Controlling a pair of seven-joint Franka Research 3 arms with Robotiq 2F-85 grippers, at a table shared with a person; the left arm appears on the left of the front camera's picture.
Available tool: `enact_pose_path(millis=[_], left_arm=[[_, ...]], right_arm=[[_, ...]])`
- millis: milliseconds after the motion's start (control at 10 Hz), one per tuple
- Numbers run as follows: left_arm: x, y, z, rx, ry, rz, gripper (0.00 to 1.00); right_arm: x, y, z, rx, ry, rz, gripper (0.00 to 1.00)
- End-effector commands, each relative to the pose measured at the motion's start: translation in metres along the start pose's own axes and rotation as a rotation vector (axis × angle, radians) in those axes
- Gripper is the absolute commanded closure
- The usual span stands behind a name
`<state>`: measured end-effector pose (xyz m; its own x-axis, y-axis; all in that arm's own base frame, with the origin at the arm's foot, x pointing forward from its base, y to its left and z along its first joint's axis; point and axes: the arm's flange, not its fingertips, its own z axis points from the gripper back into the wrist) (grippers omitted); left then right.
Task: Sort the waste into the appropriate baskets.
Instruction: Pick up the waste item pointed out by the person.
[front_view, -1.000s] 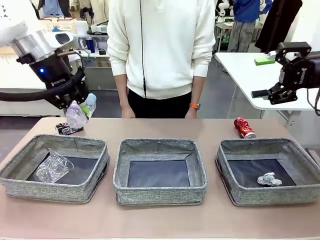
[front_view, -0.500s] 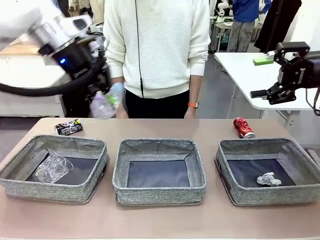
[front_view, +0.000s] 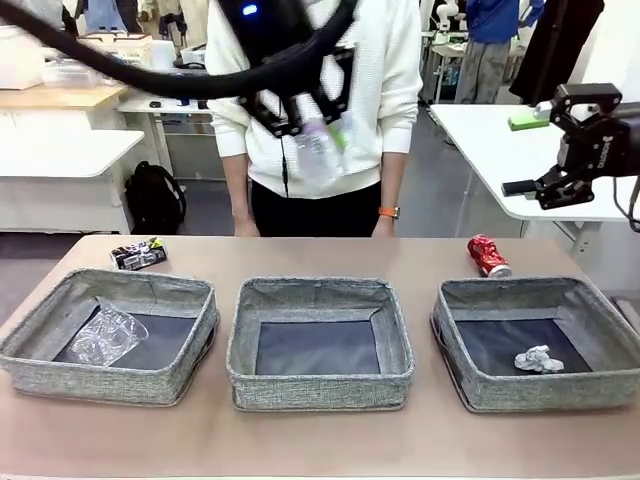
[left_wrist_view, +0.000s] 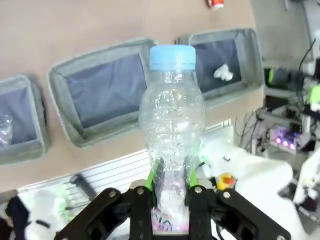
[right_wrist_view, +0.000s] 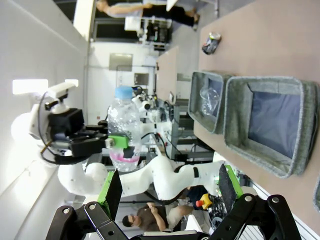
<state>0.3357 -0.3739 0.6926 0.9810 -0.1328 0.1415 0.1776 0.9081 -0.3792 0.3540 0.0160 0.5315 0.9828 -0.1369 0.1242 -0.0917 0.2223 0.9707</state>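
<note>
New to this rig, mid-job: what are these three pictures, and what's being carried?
A two-armed robot faces a person across a table. One picture looks across it; the other two come from a camera on each wrist. The left gripper holds a clear bottle high up; the right gripper is open and empty. The left basket holds a plastic cup, the right basket a paper ball. A red can and a black can lie on the table.

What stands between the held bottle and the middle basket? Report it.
Nothing visible does. The left end effector holds the bottle high in the air; the middle basket, lower in the front view, is open-topped with a bare floor.
</note>
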Motion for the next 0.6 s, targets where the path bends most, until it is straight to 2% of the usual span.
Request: enact_pose_path(millis=[0,100,300,500], left_arm=[[0.03,-0.022,0.01,0.048,0.065,0.035,0.78],[0.041,-0.028,0.015,0.049,0.072,0.102,0.78],[0.054,-0.02,0.026,0.058,0.04,0.139,0.78],[0.06,-0.008,0.034,0.097,0.055,0.121,0.78]], right_arm=[[0.0,0.003,0.0,-0.007,0.005,-0.017,0.0],[0.0,0.003,0.0,-0.007,0.005,-0.017,0.0],[0.0,0.003,0.0,-0.007,0.005,-0.017,0.0],[0.0,0.003,0.0,-0.007,0.005,-0.017,0.0]])
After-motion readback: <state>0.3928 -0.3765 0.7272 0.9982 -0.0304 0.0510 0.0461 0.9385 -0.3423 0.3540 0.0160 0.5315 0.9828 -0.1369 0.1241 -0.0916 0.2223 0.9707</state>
